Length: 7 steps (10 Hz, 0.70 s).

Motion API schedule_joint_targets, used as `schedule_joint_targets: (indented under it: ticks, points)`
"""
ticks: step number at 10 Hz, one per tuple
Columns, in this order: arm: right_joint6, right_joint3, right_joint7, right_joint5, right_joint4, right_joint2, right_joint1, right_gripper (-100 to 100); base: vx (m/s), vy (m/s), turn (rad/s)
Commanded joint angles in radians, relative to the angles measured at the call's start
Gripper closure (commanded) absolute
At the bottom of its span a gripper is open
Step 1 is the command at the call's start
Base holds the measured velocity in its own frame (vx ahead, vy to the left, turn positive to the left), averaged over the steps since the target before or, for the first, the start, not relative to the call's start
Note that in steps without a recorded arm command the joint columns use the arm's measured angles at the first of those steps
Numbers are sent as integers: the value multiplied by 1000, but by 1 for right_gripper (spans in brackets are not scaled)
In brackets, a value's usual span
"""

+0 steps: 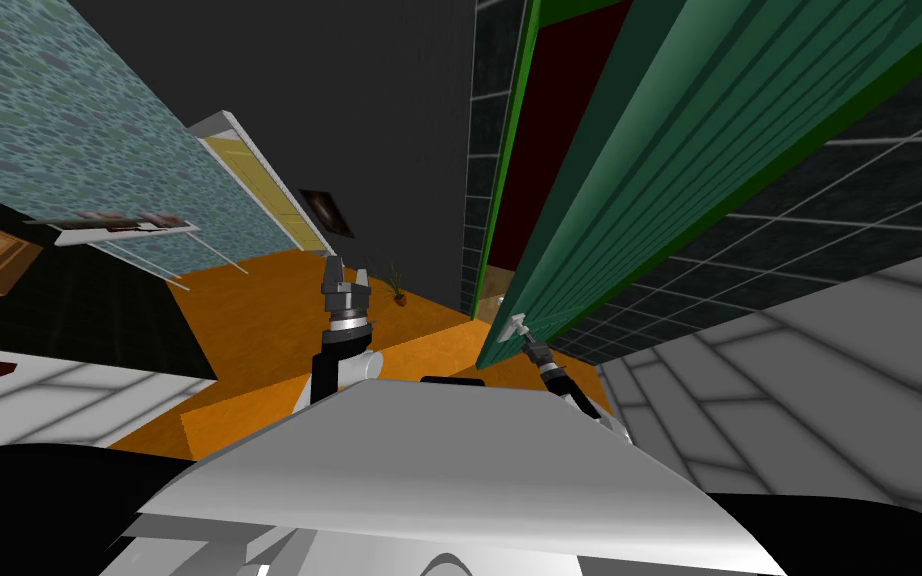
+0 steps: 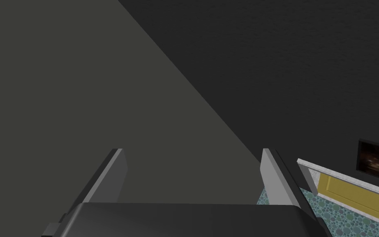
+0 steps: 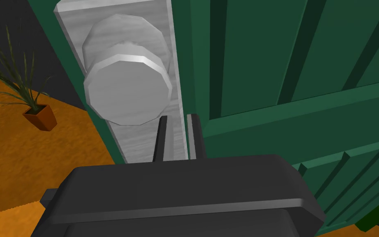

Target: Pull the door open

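The green panelled door [image 1: 649,170] stands swung partway out of its green frame [image 1: 506,160]. At the door's free edge sits a pale grey plate [image 3: 71,18] with a round grey knob [image 3: 128,96]; the head view shows this handle [image 1: 515,327] small. My right gripper [image 3: 177,117] is shut just beside the knob, its tips against the plate, and the knob is not between its fingers. From the head view the right gripper [image 1: 529,345] reaches up to the handle. My left gripper [image 1: 346,272] is raised in front of me, well apart from the door, and stands open [image 2: 192,150].
A potted plant [image 1: 398,290] stands on the orange floor [image 1: 259,320] past the door's edge, also in the right wrist view as the plant [image 3: 36,111]. A yellow door [image 1: 259,190] and a white table [image 1: 119,232] are at the far left. Dark tiled wall [image 1: 799,230] runs on the right.
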Motion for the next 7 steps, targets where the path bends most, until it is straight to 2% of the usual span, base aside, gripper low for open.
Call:
schedule_joint_targets:
  ticks: [1, 2, 5, 6, 7]
  points:
    - [-34, 19, -4, 16, -14, 3, -6, -100, -177, -91, 113]
    - [-34, 19, -4, 16, -14, 3, -6, -100, -120, -74, 21]
    - [-62, 35, -6, 31, -11, 7, -12, -100, -96, -83, 64]
    - [-43, 23, -7, 23, 8, 1, -10, -100, -14, -48, 1]
    - [-24, 13, -38, 5, -2, -34, -2, -100, 56, 25, -14]
